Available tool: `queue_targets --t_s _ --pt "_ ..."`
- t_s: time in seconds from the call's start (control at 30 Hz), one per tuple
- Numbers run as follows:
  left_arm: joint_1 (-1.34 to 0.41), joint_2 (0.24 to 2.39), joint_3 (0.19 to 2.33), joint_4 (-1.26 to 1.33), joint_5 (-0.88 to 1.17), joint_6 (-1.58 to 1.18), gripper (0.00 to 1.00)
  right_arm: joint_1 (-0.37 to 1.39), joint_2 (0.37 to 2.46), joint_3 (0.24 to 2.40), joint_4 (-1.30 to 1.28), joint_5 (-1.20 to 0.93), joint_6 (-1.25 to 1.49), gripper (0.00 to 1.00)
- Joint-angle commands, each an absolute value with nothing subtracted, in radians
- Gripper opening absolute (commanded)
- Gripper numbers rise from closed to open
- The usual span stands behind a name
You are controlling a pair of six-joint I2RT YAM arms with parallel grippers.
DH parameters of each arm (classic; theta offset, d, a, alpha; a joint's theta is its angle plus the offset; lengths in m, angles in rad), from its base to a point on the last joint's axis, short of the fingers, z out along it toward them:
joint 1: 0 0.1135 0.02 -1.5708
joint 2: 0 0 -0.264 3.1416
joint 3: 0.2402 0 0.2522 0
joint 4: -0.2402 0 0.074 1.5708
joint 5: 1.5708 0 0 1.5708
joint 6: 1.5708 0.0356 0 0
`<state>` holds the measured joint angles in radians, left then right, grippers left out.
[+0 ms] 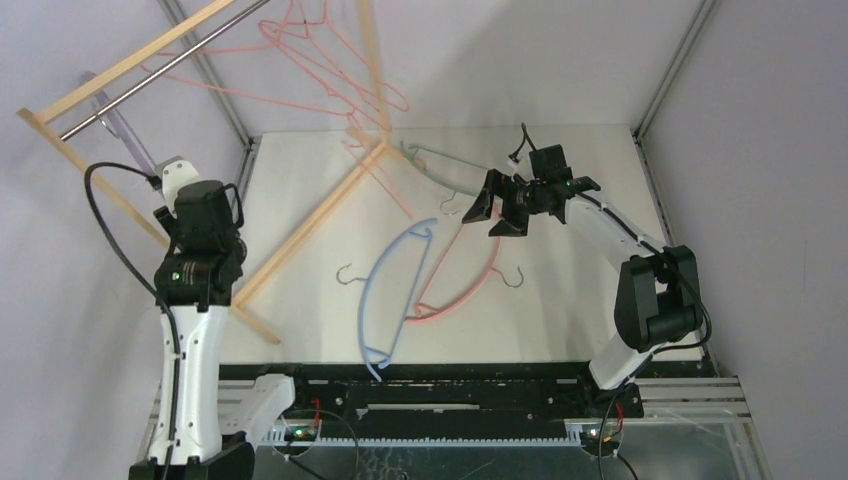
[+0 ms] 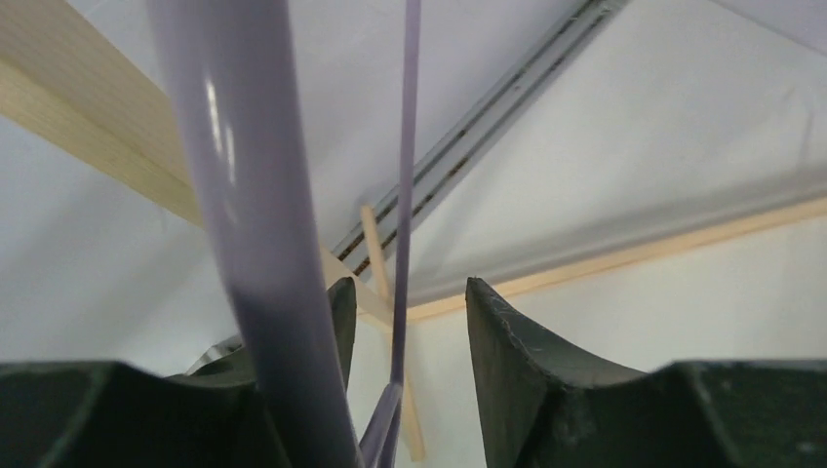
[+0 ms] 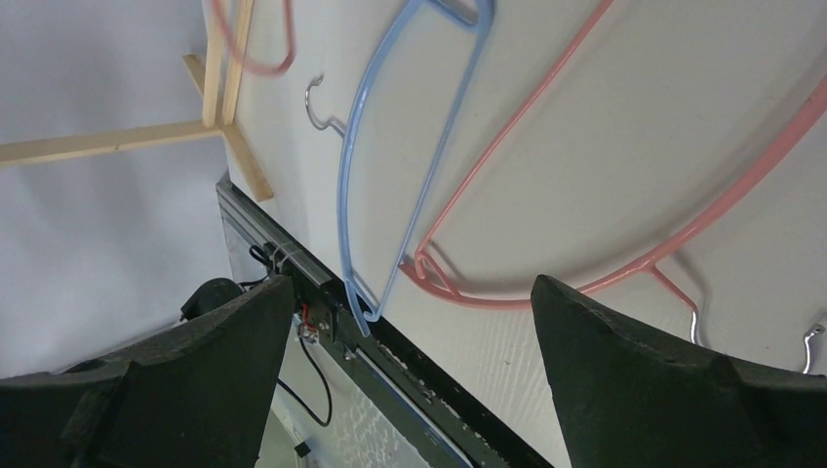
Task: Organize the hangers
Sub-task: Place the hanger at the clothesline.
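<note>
hung: lilac (image 1: 120,125), wire hgrs (image 1: 300,47) | flat: blue (image 1: 365,295), pink (image 1: 488,285), green hgrs (image 1: 450,158)

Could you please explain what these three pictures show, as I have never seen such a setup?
Two robot arms are bolted to a white table. The wide picture looks down from above; the other two come from cameras on the wrists. A blue hanger and a pink hanger lie on the table by a wooden rack. The left gripper, raised at the rack, stands open around a hanging lilac hanger. The right gripper hovers open and empty above the table.
</note>
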<state>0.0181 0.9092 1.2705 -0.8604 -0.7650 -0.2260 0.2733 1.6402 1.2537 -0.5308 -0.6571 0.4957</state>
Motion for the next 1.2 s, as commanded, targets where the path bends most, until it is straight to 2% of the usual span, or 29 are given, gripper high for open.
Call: queue_targets --t_s 0.0,0.07,0.37,0.6,0.73,0.9,1.0,1.03,1.13,1.17 --pt "0.025 0.826 1.265 -0.853 -0.579 -0.217 0.53 0.286 1.613 1.292 -0.525 -0.654 0.464 1.0" --pt "0.024 0.795 1.24 -0.853 -0.535 -0.237 0.6 0.29 1.611 1.291 -0.538 -0.656 0.452 1.0" --pt "0.022 0.623 1.052 -0.847 -0.385 -0.358 0.7 0.294 1.601 1.286 -0.546 -0.668 0.433 1.0" --pt "0.017 0.488 0.895 -0.867 -0.305 -0.417 0.84 0.319 1.572 1.346 -0.641 -0.544 0.35 1.0" --pt "0.005 0.485 0.872 -0.853 -0.223 -0.436 0.86 0.333 1.579 1.413 -0.738 -0.517 0.302 1.0" --pt "-0.012 0.485 0.833 -0.84 -0.166 -0.474 0.82 0.474 1.568 1.535 -0.911 0.0 0.183 0.98" --pt "-0.022 0.484 0.821 -0.838 -0.159 -0.489 0.8 0.464 1.493 1.496 -0.875 0.16 0.218 1.0" --pt "-0.024 0.484 0.819 -0.834 -0.152 -0.491 0.8 0.439 1.467 1.47 -0.858 0.172 0.254 1.0" --pt "-0.032 0.488 0.814 -0.827 -0.127 -0.497 0.77 0.305 1.455 1.415 -0.825 -0.09 0.295 1.0" --pt "-0.037 0.488 0.81 -0.828 -0.117 -0.501 0.77 0.287 1.465 1.416 -0.843 -0.1 0.297 1.0"
